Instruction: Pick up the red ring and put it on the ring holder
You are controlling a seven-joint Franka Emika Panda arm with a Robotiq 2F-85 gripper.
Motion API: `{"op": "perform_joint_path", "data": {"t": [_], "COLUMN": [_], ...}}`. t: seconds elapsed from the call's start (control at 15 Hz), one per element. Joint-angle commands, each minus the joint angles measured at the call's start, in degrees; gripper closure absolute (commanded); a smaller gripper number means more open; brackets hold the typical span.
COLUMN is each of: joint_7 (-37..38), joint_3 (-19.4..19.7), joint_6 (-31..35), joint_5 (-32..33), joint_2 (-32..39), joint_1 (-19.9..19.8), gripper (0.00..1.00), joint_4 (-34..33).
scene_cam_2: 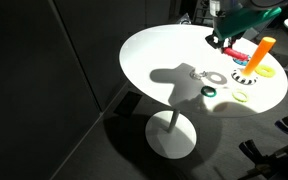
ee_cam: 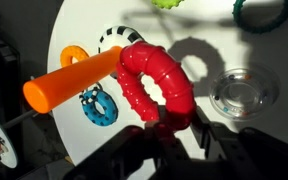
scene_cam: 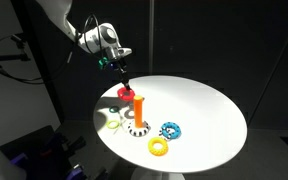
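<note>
End effector (ee_cam: 170,128) gripping red ring (ee_cam: 134,80) | ring holder (ee_cam: 69,86) peg upright | ring off to side of peg

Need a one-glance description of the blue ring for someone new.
On the round white table, find the upright orange peg. The blue ring lies flat beside its striped base, next to the yellow ring. It's the only blue one, with a bumpy rim.

Table (scene_cam: 204,100): round, white top.
Ring holder (scene_cam: 138,110): upright.
Blue toothed ring (scene_cam: 171,130): flat, just beside the holder.
Yellow ring (scene_cam: 159,146): flat, near the rim.
Clear ring (ee_cam: 244,92): flat.
Green ring (scene_cam_2: 210,92): flat, near the clear one.
</note>
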State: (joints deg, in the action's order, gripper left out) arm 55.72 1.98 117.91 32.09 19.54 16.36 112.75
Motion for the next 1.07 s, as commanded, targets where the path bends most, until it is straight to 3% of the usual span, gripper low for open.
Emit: {"op": "perform_joint_path", "data": {"t": [0.0,0.6,1.0], "joint_7": [-1.9,-2.2,-1.8], "joint_3": [-1.3,-3.7,-4.8], "joint_6": [-4.5,-10.7,-11.4], "joint_5": [2.2,7.5,9.4], "joint_2": [-2.8,-9.0,-11.8], "joint_1": [-0.5,-1.5,-3.3], "gripper": [0.91,0.91,0.91], "joint_4": [-1.5,-1.4,1.0]}}
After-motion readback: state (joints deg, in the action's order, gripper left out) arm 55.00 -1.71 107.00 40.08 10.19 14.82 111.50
